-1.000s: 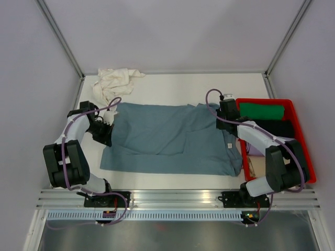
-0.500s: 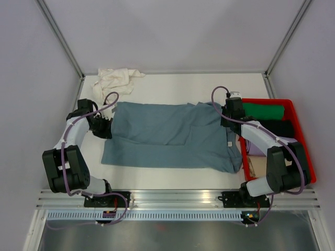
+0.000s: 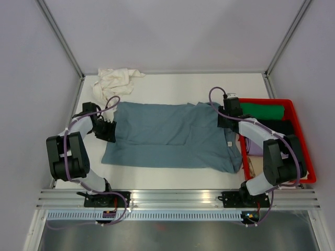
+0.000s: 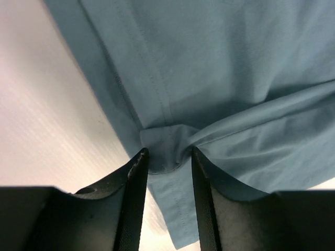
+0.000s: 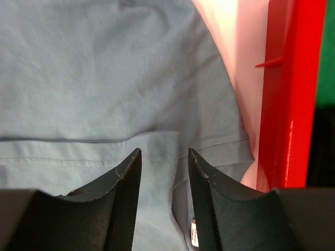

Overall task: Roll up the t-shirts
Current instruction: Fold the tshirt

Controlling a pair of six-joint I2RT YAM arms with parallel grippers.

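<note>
At the near edge, a ribbed metal rail [image 3: 178,196] carries both arm bases, and beyond it lies the pale white table [image 3: 172,89]. The slate-blue t-shirt [image 3: 167,133] is spread flat across the table's middle, its near hem closest to the rail. The left gripper [image 4: 167,157] is open around a puckered bunch of the shirt's left edge. The right gripper [image 5: 162,154] sits over the shirt's right end beside the red bin [image 3: 261,100]; its jaws stand apart with cloth between them, and whether they grip it cannot be told. The bin holds green cloth [image 3: 261,111] and black cloth [image 3: 277,127]. Farther back, the cream-white t-shirt [image 3: 112,81] lies crumpled in the far-left corner. Plain grey walls [image 3: 172,36] and slanted metal posts [image 3: 60,36] close in the space.
</note>
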